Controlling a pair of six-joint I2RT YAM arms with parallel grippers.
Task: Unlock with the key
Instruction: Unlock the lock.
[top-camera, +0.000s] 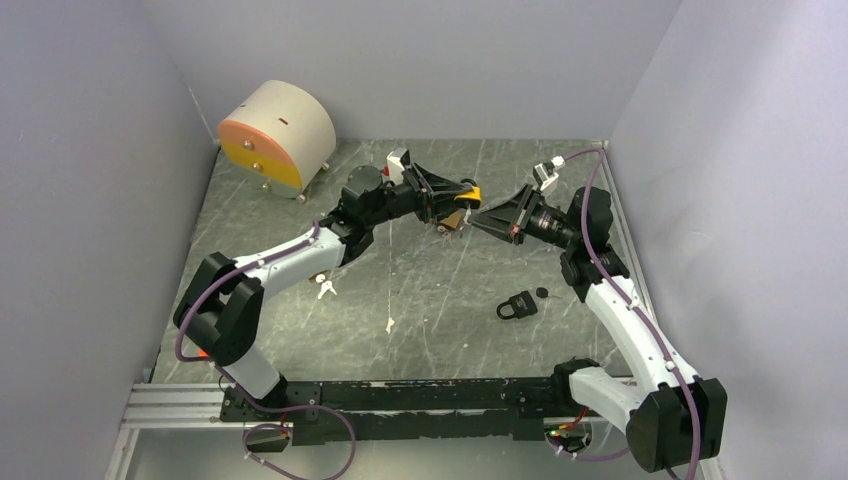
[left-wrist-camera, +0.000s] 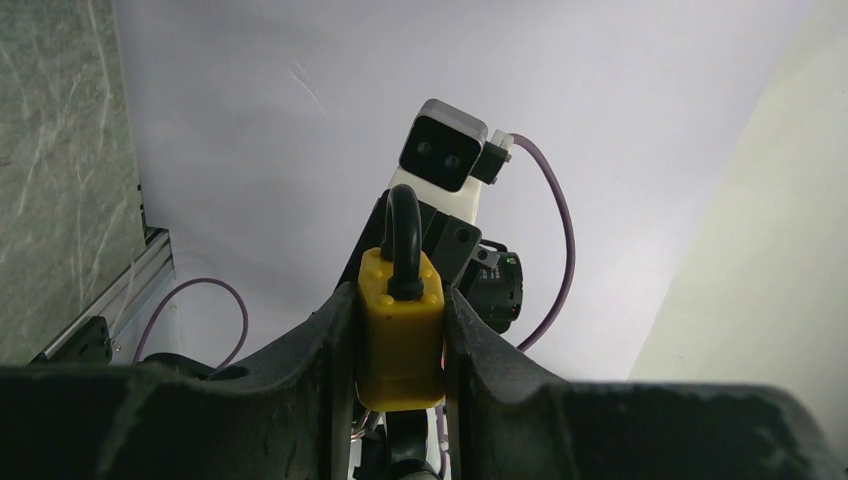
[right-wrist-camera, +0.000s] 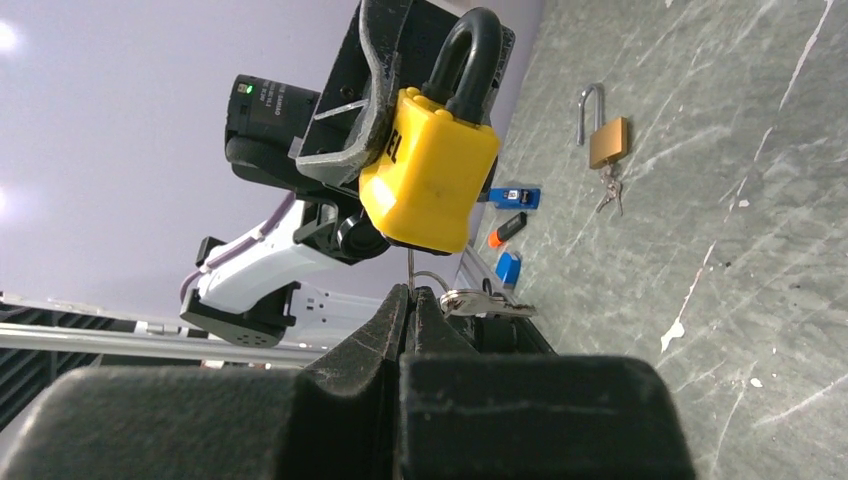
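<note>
My left gripper (top-camera: 458, 193) is shut on a yellow padlock (left-wrist-camera: 400, 330) with a black shackle that looks closed, and holds it above the table. In the right wrist view the padlock (right-wrist-camera: 430, 185) hangs between the left fingers (right-wrist-camera: 375, 90) with its bottom facing my right gripper (right-wrist-camera: 408, 295). My right gripper is shut on a thin key (right-wrist-camera: 411, 272), seen edge-on. The key's blade reaches up to the padlock's underside. A spare key on a ring (right-wrist-camera: 485, 303) dangles beside the jaws. In the top view the right gripper (top-camera: 478, 214) meets the padlock (top-camera: 470, 192) mid-table.
A brass padlock (right-wrist-camera: 607, 140) with a raised shackle lies on the table beneath the grippers. A black padlock (top-camera: 516, 306) lies near the right arm. Loose keys (top-camera: 325, 288) lie by the left arm. A round beige and orange drum (top-camera: 277, 135) stands back left.
</note>
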